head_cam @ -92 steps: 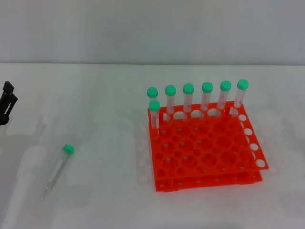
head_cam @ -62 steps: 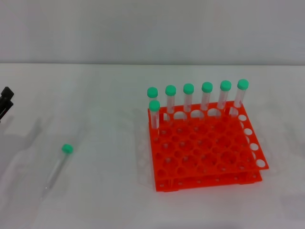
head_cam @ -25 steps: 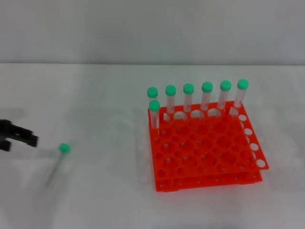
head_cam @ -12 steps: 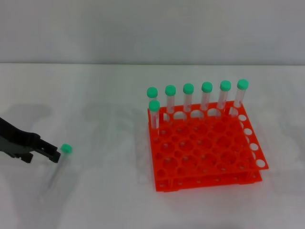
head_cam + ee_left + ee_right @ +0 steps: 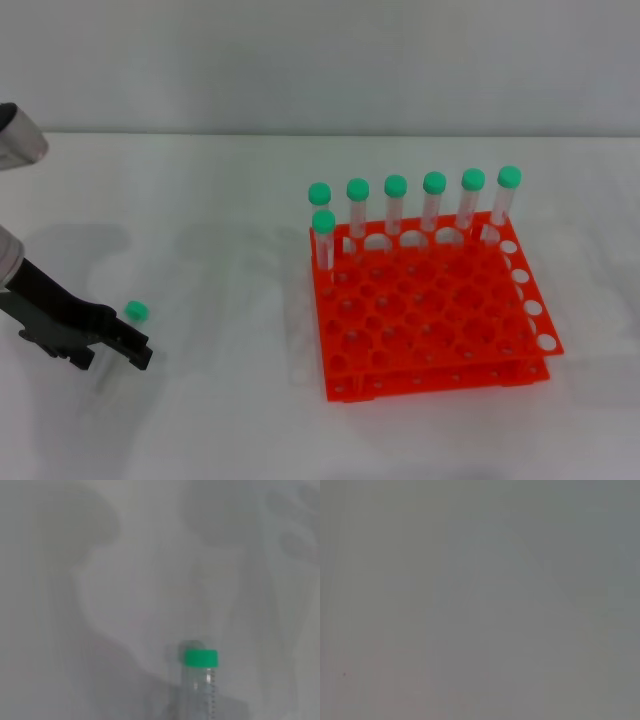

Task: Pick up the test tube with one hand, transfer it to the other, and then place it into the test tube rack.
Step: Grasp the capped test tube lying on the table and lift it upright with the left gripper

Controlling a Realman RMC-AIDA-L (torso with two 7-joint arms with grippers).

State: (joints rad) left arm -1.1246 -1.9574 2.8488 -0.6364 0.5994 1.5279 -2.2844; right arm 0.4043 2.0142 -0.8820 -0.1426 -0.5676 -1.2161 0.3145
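The test tube lies on the white table at the left; in the head view only its green cap (image 5: 137, 311) shows clearly, and its clear body is mostly hidden under my left gripper. My left gripper (image 5: 138, 346) is black, low over the tube's body just near of the cap, and its jaws look open around the tube. The left wrist view shows the tube (image 5: 201, 680) lying on the table, cap away from the camera. The orange-red test tube rack (image 5: 430, 385) stands right of centre. My right gripper is out of view.
Several identical green-capped tubes (image 5: 434, 183) stand upright along the rack's far row and far-left corner. The other holes of the rack are open. A pale wall runs behind the table. The right wrist view shows only a plain grey surface.
My left gripper has come in from the left edge and moved right and down over the tube. The tube's body, seen earlier, is now covered; its cap has hardly shifted.
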